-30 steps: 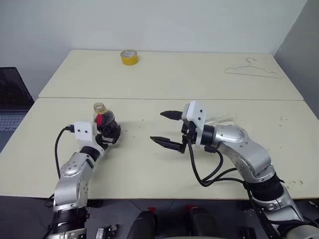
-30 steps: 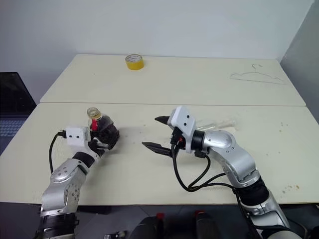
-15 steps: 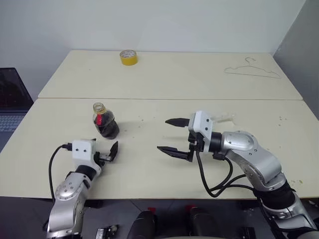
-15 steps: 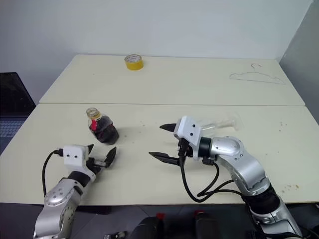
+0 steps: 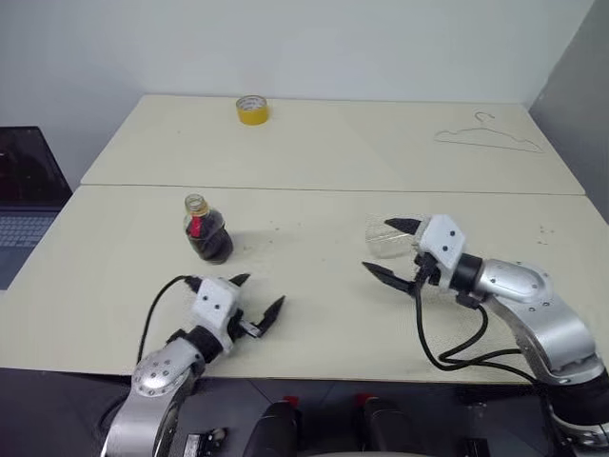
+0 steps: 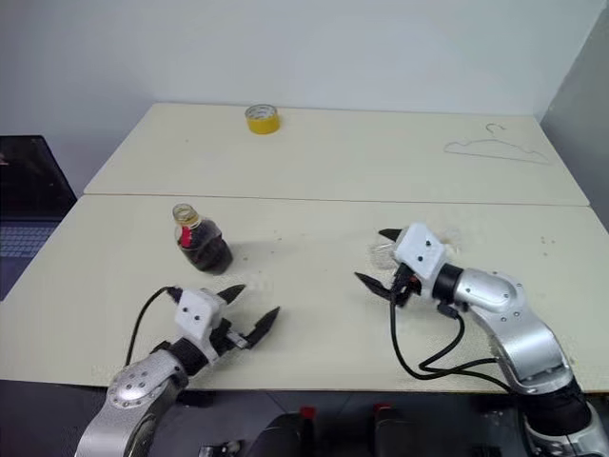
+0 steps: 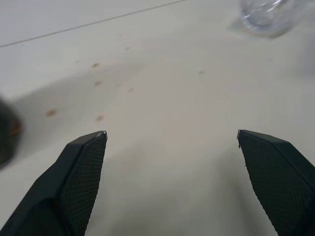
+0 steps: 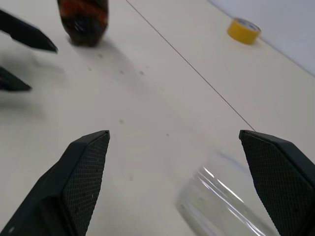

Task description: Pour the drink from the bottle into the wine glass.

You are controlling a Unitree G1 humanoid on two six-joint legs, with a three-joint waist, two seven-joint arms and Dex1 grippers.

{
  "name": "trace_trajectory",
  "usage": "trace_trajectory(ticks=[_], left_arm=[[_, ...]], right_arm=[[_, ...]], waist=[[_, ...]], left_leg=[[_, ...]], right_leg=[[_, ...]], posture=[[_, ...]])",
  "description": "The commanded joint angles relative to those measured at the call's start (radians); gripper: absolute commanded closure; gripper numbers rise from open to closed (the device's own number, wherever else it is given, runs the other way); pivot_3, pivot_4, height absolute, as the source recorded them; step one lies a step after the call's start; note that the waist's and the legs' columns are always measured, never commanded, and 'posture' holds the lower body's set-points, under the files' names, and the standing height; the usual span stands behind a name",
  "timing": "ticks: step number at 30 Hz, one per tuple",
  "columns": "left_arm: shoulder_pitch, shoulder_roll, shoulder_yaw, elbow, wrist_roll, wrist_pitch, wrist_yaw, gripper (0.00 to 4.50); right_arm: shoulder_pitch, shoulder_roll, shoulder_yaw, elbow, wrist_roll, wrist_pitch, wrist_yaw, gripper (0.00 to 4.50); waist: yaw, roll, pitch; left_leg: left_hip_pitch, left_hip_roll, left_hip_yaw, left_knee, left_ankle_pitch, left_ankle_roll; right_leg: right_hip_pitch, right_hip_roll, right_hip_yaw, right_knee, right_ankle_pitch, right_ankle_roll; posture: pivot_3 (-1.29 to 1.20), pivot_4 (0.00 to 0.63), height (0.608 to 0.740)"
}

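Bottle (image 5: 205,231) stands upright on the tabletop (image 5: 304,314), toward the robot's left side, with dark drink (image 5: 211,245) low in its round body. Its top looks open, with no yellow cap that I can see. The wine glass (image 5: 385,240) is not standing. It lies on its side on the robot's right, and it is clear and hard to see.

The left pincer (image 5: 256,297) is wide open and holds nothing. It hangs near the front edge, well apart from the bottle. The right pincer (image 5: 389,250) is wide open too and holds nothing. Its black fingers (image 8: 81,184) hang well above the table, with the lying glass lower down and partly behind one of them.

I think the step now is to get the glass standing up. To do it well, the right pincer should close softly on the bowl or stem, not squeeze hard, since glass can crack or slip. Then it should lift a bit, turn the glass until its foot is flat, and set it down near the bottle. A yellow tape roll (image 5: 250,109) and a wire hanger (image 5: 490,139) lie far back, out of the way.
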Motion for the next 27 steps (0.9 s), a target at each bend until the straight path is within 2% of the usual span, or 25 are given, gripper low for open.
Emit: trace_trajectory(ticks=[1,4,8,17,27], left_arm=[[-0.091,0.031,-0.015,-0.04,-0.052,0.057,-0.057,0.02],[-0.161,0.058,-0.041,-0.031,-0.089,0.096,-0.121,0.02],[-0.241,0.068,-0.079,0.001,-0.107,0.11,-0.182,0.02],[-0.38,0.035,-0.135,0.086,-0.119,0.128,-0.233,0.02],[-0.454,-0.012,-0.169,0.095,-0.113,0.172,-0.212,0.02]], right_arm=[[0.007,-0.064,-0.015,-0.002,-0.112,-0.024,-0.036,0.0],[0.004,-0.098,0.001,0.036,-0.207,-0.045,-0.073,0.0],[-0.038,-0.148,0.076,0.159,-0.429,-0.145,-0.152,0.0],[-0.158,-0.137,0.174,0.43,-0.718,-0.319,-0.31,0.0],[-0.223,-0.087,0.243,0.623,-0.882,-0.451,-0.398,0.0]], waist=[[-0.001,0.0,0.0],[-0.001,0.0,0.0],[0.0,0.0,0.0],[0.0,0.0,0.0],[-0.003,0.0,0.0]], left_leg=[[0.0,0.0,0.001,0.0,0.0,0.0],[0.0,0.0,0.001,0.0,0.0,0.0],[0.0,0.0,0.002,0.0,0.001,-0.001],[0.0,-0.001,0.003,0.0,0.002,-0.004],[0.0,-0.001,0.004,0.001,0.003,-0.004]], right_leg=[[0.0,0.0,0.0,0.0,0.0,0.0],[0.0,0.0,0.001,0.0,0.0,0.0],[0.0,0.0,0.001,0.0,0.0,0.0],[0.0,0.0,0.002,0.0,0.0,0.0],[0.0,0.0,0.003,0.0,0.0,0.0]], posture=[[0.0,0.15,0.74],[0.0,0.15,0.74],[0.0,0.15,0.74],[0.0,0.15,0.74],[0.0,0.15,0.74]])
